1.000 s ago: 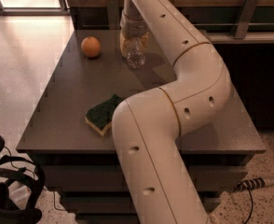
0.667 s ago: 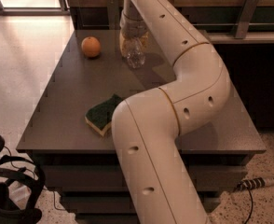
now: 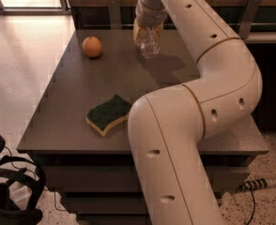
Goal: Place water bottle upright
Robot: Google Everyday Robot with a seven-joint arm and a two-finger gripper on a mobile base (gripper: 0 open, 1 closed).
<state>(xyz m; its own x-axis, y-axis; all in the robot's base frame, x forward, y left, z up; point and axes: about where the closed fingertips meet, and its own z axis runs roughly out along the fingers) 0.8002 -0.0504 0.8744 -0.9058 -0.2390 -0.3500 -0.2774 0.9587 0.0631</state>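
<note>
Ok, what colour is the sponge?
Dark green top, yellow underside on the sponge, clear in the camera view. The gripper is at the bottle near the table's far edge.

The cream-white jointed robot arm (image 3: 213,102) rises at the grey table (image 3: 77,107)'s near edge, folds at an elbow over its right side and reaches to the far edge, where its gripper (image 3: 148,28) points downward.

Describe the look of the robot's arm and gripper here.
The arm is a thick cream-white tube of rounded segments, with thin tan seams at the joints and small dark oval holes along its shell. No cables show. The gripper, over the far side of the table, has a greyer collar.
</note>
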